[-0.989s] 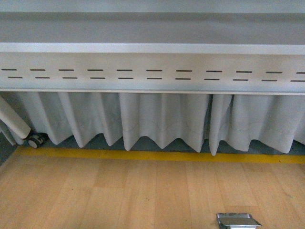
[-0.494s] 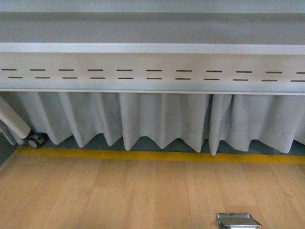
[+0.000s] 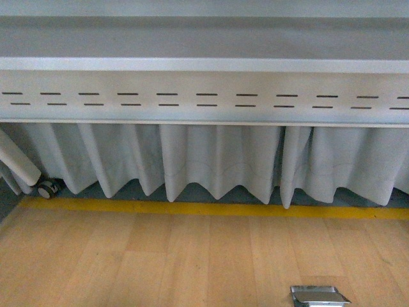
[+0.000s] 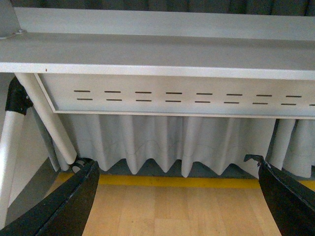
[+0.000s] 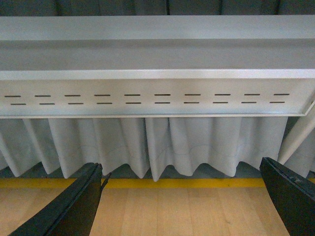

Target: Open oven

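Nothing differs from a second ago: the grey table [image 3: 204, 64], the white curtain [image 3: 217, 160] and the wooden floor [image 3: 192, 256] stay the same. The left gripper [image 4: 173, 164] and the right gripper [image 5: 180, 166] both hold their fingers [image 4: 69, 201] spread wide, grasping nothing. The oven shows in no view.

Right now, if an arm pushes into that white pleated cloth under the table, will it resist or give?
Probably gives: the cloth hangs in soft folds, so it looks floppy and light. Its hem seems to hang free above the floor, so it would likely swing back. Its fastening is hidden behind the slotted panel.
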Controlling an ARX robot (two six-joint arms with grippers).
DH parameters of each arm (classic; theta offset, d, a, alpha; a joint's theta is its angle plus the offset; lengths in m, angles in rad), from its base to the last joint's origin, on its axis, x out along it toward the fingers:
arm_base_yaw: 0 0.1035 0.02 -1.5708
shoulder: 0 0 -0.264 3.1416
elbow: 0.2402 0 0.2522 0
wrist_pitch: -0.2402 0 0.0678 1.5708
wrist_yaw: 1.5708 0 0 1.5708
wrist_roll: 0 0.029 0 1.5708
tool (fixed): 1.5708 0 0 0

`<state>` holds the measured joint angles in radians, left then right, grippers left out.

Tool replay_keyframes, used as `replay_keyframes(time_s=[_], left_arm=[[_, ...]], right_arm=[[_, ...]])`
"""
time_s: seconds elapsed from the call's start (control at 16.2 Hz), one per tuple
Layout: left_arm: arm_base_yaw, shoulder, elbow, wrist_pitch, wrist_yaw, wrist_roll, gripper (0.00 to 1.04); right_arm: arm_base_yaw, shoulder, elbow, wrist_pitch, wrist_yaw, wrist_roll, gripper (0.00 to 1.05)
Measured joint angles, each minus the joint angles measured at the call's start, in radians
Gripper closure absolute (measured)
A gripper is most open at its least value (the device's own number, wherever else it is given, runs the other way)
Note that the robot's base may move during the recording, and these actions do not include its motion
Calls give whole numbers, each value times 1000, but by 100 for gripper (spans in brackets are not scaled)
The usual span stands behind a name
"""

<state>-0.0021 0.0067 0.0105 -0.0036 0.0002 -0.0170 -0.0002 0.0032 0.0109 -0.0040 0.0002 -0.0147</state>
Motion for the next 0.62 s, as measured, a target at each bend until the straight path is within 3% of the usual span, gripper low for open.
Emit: replay_keyframes(time_s=[0.62], left_arm=[[0,0,0,0,0,0,7]], right_arm=[[0,0,0,0,0,0,6]])
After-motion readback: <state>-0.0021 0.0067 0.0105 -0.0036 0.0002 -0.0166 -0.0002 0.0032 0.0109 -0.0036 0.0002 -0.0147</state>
